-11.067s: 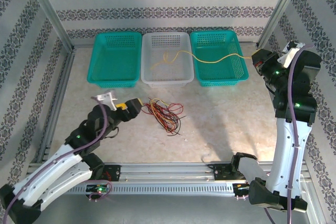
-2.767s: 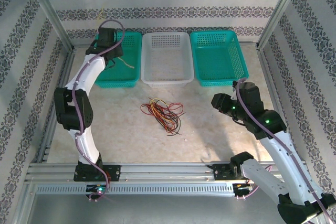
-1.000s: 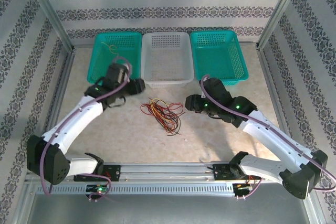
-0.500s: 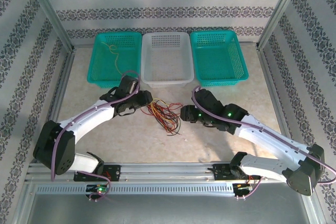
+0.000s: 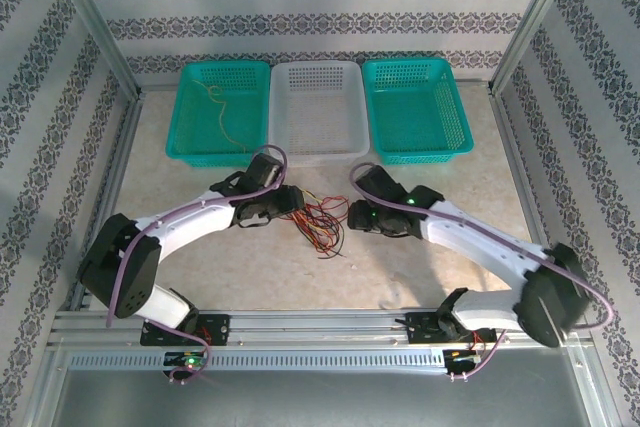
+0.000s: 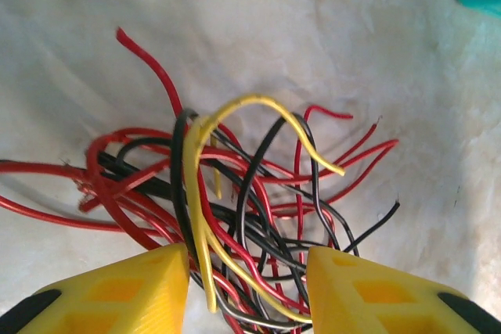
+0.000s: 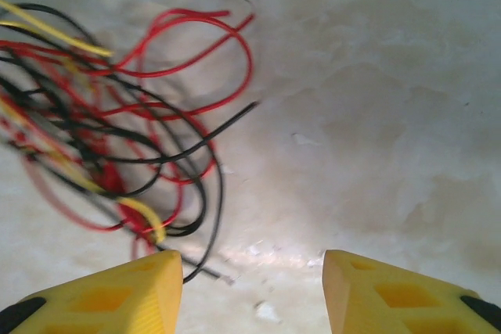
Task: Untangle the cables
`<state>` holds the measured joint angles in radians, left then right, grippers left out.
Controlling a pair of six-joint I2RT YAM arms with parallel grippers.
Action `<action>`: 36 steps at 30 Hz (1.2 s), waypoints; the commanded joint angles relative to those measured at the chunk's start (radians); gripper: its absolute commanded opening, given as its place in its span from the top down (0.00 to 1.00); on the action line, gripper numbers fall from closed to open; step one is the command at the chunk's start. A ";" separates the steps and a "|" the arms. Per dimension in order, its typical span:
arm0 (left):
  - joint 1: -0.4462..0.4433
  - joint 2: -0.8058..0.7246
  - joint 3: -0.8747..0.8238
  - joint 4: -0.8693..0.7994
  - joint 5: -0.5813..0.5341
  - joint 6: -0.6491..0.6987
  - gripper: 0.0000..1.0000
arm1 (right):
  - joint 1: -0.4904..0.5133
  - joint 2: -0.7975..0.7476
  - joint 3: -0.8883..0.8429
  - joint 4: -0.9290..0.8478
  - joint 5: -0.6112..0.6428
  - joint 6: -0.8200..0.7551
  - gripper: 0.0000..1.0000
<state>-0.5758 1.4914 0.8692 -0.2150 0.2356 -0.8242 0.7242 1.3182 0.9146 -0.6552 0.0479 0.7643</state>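
cables (image 6: 235,224): light, limp, springy, snag-prone | grip: raised yellow loop (image 6: 249,99), likely easiest | left fingers (image 6: 117,291) apart, astride bundle, unclamped | right fingers (image 7: 102,295) apart above table (image 7: 376,115)

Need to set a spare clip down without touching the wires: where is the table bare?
Bare table lies between the right arm and the right teal basket, and in the strip between the cables and the front rail. The centre is crowded: the left hand and right hand flank the cables.
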 commanded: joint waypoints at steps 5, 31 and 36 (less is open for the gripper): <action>-0.059 0.005 -0.025 -0.021 0.029 0.026 0.60 | -0.008 0.255 0.129 -0.009 0.069 -0.207 0.48; -0.072 -0.180 0.025 -0.183 -0.077 0.079 0.54 | -0.140 0.423 0.049 0.320 -0.260 0.018 0.64; -0.072 -0.186 0.069 -0.211 -0.076 0.119 0.53 | -0.149 0.431 0.030 0.379 -0.305 0.050 0.81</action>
<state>-0.6350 1.3319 0.8890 -0.3851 0.1780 -0.7532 0.5735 1.7363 0.9627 -0.3229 -0.2100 0.7765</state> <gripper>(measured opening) 0.462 0.226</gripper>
